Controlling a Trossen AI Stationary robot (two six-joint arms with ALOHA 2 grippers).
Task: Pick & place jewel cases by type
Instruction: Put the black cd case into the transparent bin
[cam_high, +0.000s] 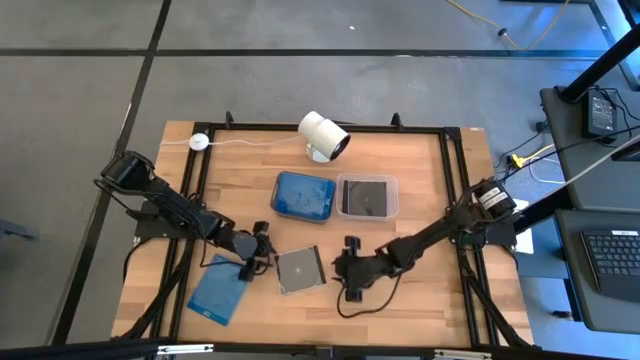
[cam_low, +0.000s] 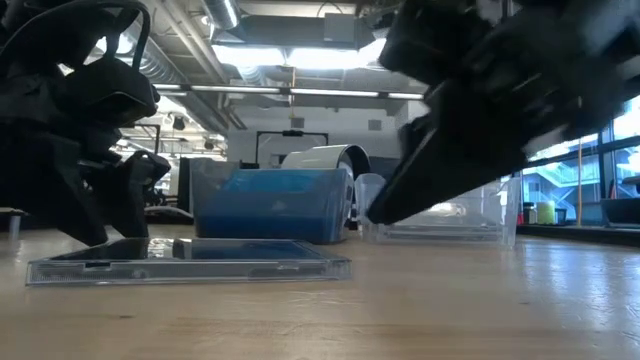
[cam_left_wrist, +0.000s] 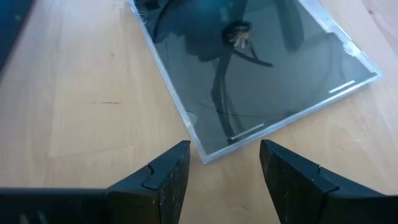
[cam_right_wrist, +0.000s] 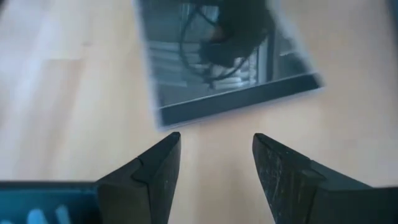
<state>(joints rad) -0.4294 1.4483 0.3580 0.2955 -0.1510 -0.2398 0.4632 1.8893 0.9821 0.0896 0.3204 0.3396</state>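
A dark grey jewel case (cam_high: 300, 269) lies flat on the table between both grippers, also seen as the jewel case (cam_left_wrist: 261, 68), the jewel case (cam_right_wrist: 227, 62) and the jewel case (cam_low: 190, 258). My left gripper (cam_high: 262, 250) hovers at its left corner, open (cam_left_wrist: 224, 163), fingers short of the corner. My right gripper (cam_high: 350, 272) stands off its right edge, open (cam_right_wrist: 216, 155). A translucent blue jewel case (cam_high: 220, 289) lies flat near the table's front left. A blue-filled tub (cam_high: 304, 195) and a clear tub (cam_high: 366, 196) with a dark case inside sit behind.
A white cylindrical camera (cam_high: 323, 135) stands on the far side with its cable running to a white puck (cam_high: 200, 142). The black frame rails (cam_high: 455, 170) border the table. Bare wood (cam_high: 420, 300) lies at the near right.
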